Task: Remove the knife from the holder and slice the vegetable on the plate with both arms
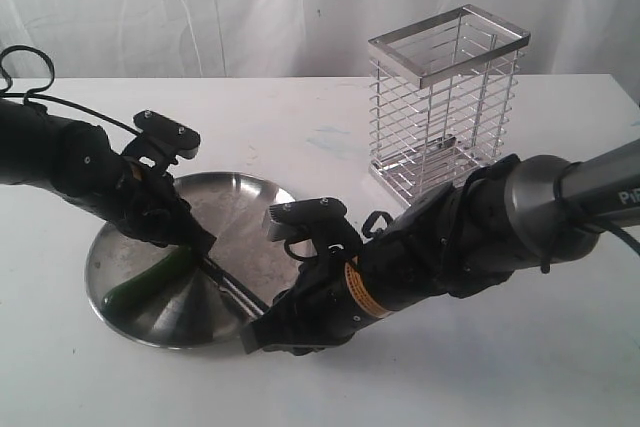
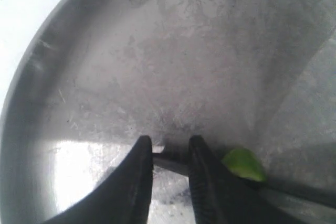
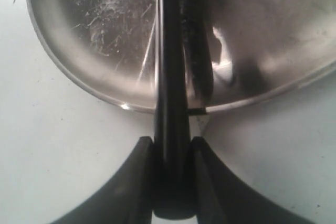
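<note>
Exterior view gives me one plate (image 1: 250,202), one wire holder (image 1: 446,107) at its two o'clock, one knife (image 1: 228,285) and one glossy dark green vegetable (image 1: 145,285) lying at the plate's seven o'clock. My right gripper (image 3: 172,148) clamps the black knife handle at the rim. My left gripper (image 2: 170,150) stands narrowly parted over the blade beside a pale green cut end (image 2: 242,164).

Black-covered arms (image 1: 70,162); yellow-orange label (image 1: 357,292); looping cable (image 1: 25,72)
</note>
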`<state>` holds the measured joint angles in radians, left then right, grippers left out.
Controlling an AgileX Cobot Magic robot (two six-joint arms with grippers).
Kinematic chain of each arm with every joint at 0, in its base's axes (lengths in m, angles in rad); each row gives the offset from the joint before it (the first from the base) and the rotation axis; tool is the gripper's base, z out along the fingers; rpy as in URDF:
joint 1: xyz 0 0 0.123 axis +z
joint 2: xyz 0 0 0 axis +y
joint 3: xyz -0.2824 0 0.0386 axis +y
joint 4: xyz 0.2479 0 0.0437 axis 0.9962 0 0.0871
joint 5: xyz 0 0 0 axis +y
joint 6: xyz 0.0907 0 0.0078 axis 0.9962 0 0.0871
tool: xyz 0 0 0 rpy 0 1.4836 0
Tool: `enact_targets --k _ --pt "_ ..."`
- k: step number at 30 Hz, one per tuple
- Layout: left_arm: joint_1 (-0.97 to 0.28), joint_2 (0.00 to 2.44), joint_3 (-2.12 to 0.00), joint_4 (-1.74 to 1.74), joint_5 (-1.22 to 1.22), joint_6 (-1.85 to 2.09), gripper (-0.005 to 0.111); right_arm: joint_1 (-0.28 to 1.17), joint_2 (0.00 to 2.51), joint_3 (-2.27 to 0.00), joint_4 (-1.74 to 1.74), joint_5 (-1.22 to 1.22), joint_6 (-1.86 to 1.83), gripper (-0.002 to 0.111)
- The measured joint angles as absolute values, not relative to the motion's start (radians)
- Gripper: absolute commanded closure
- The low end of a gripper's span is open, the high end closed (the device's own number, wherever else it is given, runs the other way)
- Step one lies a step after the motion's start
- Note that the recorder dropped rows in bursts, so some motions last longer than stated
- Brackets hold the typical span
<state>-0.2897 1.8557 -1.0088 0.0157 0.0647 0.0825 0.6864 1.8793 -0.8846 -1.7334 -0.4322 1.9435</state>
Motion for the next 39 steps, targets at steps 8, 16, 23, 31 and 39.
enact_targets --k 8,16,23,31,39 --pt "-0.290 1.812 -0.998 0.016 0.139 0.082 0.076 0.686 1.879 -0.885 -1.737 -0.402 1.943 0.108" --pt "-0.290 1.800 -0.998 0.016 0.178 0.084 0.076 0.686 1.879 -0.885 -1.737 -0.365 1.943 0.108" --pt "-0.290 1.754 -0.997 0.016 0.174 0.084 0.076 0.686 1.868 -0.885 -1.737 -0.333 1.945 0.108" --pt "-0.290 1.654 -0.997 0.016 0.238 0.097 0.063 0.686 1.777 -0.885 -1.737 -0.343 1.945 0.108" --pt "-0.290 1.652 -0.958 0.016 0.332 0.167 0.058 0.686 1.760 -0.885 -1.737 -0.369 1.945 0.108"
